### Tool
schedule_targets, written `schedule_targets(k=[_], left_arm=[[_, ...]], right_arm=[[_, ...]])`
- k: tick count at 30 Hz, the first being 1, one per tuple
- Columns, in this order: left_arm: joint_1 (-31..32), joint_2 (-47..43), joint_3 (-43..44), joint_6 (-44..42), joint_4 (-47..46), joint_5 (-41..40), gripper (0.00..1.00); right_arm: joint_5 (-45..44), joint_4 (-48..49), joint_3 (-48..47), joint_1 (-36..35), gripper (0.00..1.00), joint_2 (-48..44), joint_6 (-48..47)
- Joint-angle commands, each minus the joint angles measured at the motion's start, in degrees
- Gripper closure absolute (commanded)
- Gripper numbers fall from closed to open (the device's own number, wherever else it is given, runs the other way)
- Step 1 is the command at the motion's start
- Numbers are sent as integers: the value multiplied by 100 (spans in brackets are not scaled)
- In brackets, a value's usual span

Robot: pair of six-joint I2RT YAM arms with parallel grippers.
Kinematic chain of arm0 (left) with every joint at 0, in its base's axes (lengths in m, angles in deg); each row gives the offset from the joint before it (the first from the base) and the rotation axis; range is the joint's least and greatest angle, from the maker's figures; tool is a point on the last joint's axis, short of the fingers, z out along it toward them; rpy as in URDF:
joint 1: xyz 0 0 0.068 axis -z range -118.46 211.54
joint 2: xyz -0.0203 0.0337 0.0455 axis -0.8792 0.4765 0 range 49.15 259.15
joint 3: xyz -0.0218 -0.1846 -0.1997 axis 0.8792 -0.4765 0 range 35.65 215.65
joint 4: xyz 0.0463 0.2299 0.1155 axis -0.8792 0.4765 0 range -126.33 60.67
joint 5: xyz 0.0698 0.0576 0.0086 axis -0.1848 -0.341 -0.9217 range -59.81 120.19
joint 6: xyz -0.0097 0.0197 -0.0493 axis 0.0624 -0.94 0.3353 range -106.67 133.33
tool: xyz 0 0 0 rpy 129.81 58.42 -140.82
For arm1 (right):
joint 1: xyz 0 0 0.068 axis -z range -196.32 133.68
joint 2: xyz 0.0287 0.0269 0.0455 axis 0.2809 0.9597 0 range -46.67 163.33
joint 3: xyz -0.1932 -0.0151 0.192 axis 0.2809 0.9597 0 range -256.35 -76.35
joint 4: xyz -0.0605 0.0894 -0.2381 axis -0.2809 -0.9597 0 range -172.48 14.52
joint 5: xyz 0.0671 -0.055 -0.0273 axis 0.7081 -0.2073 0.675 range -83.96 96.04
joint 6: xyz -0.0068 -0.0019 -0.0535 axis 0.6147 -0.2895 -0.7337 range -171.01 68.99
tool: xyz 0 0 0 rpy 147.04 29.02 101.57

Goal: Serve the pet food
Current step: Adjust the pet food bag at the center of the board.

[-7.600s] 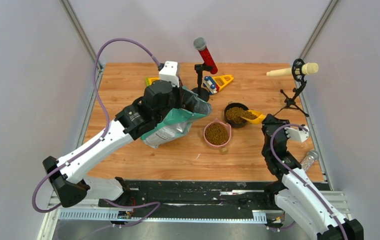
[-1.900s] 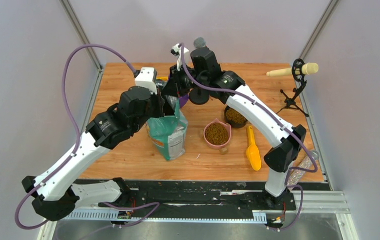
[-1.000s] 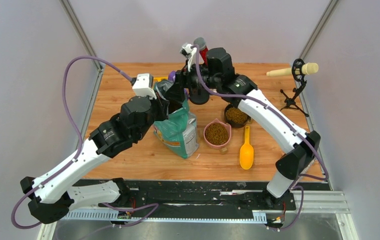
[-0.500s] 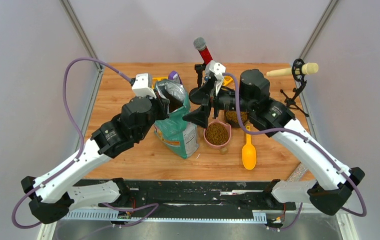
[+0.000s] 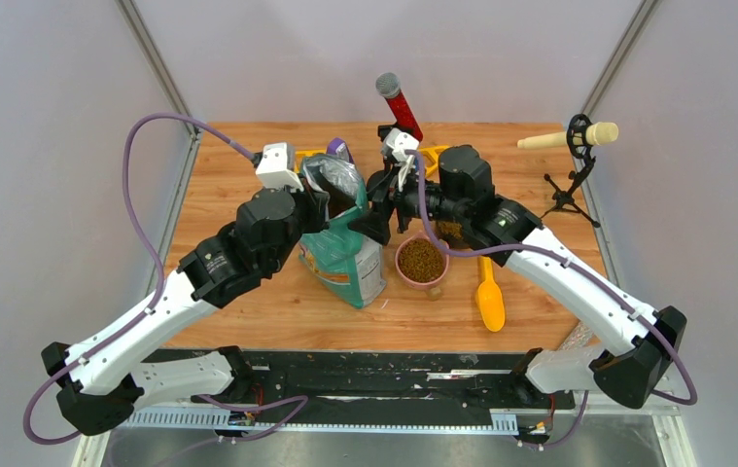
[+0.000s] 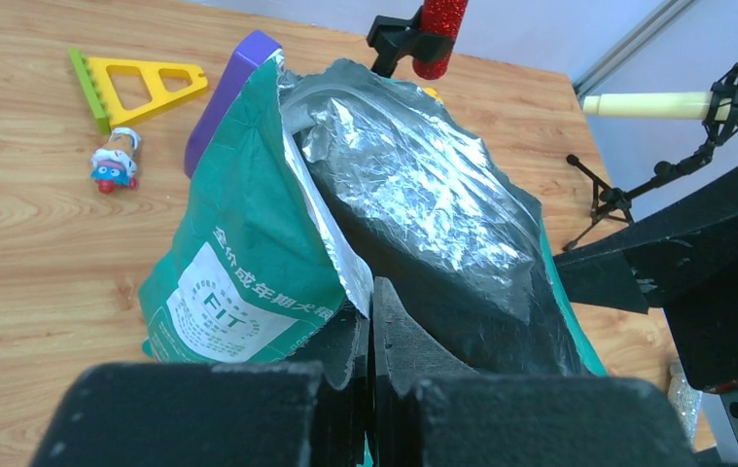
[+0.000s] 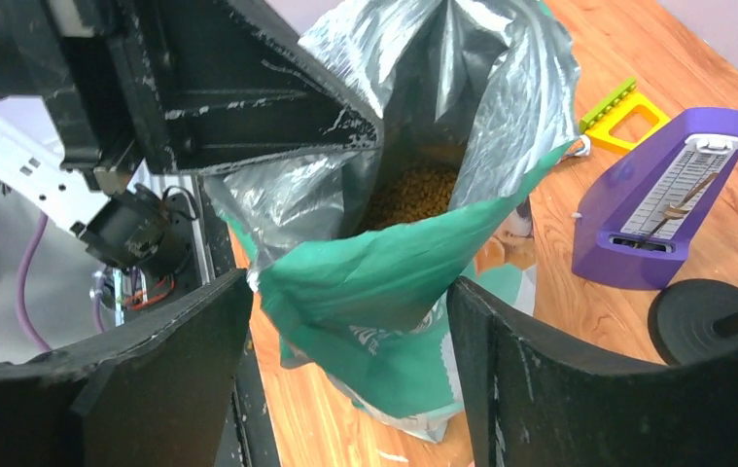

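Note:
The teal-green bag (image 5: pixel 342 255) with a white label stands upright, its foil mouth open. Pet food (image 7: pixel 413 195) shows as brown kibble deep inside it. My left gripper (image 5: pixel 312 201) is shut on the bag's top left rim, and in the left wrist view (image 6: pixel 372 304) the jaws pinch the foil edge. My right gripper (image 5: pixel 372 206) is open and empty at the bag's right side. In the right wrist view (image 7: pixel 345 389) its fingers (image 7: pixel 151 379) stand wide apart with the bag's near edge (image 7: pixel 394 282) between and just ahead of them. A pink bowl (image 5: pixel 422 261) holds kibble.
A black bowl (image 5: pixel 454 232) of kibble sits partly under my right arm. The yellow scoop (image 5: pixel 490 298) lies on the table to the right. A purple metronome (image 7: pixel 656 204), yellow triangle toys (image 6: pixel 141 83), a red microphone (image 5: pixel 399 102) and a beige microphone (image 5: pixel 569 136) stand at the back.
My right arm has moved from beside the black bowl to the bag's right side, and the open gripper has closed in on the bag's edge. The left gripper keeps holding the upright bag.

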Motion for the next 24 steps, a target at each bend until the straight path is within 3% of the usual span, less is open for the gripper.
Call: schedule_targets(k=[1, 2, 4, 5, 6, 8, 9, 10, 11, 13, 18, 21, 22, 24], left_arm=[[9, -163, 215, 109, -1200, -237, 98], [5, -119, 222, 101, -1201, -243, 97], [9, -54, 272, 89, -1161, -253, 96], [9, -10, 308, 58, -1140, -271, 94], [9, 4, 321, 31, -1109, -286, 93], [9, 10, 370, -78, -1052, -368, 80], [9, -12, 385, -260, -1041, -416, 59], [9, -28, 390, -396, -1036, -424, 47], [0, -50, 421, -740, -1007, -439, 18], [-22, -74, 554, -1263, -797, -544, 2], [-607, -180, 707, -2282, -242, -356, 0], [-1706, -462, 425, -2982, -512, 1619, 0], [-2283, -529, 243, -3106, -710, 2818, 0], [-2977, -720, -126, -3495, -1118, 4400, 0]], right_arm=[[-177, 758, 49, -100, 30, 21, 209], [-207, 814, 74, -129, 36, 30, 216], [-341, 885, 135, -181, 57, 20, 240], [-460, 910, 166, -201, 73, 5, 294], [-496, 919, 201, -208, 80, -27, 328], [-569, 939, 294, -209, 98, -114, 372], [-585, 976, 347, -207, 100, -176, 389], [-603, 996, 396, -207, 100, -242, 422], [-612, 999, 448, -208, 100, -314, 437], [-636, 999, 551, -208, 100, -427, 492], [-768, 991, 747, -209, 100, -642, 766], [-671, 934, 727, -198, 100, -654, 851], [-644, 885, 700, -200, 100, -640, 853], [-622, 771, 634, -178, 100, -611, 825]])
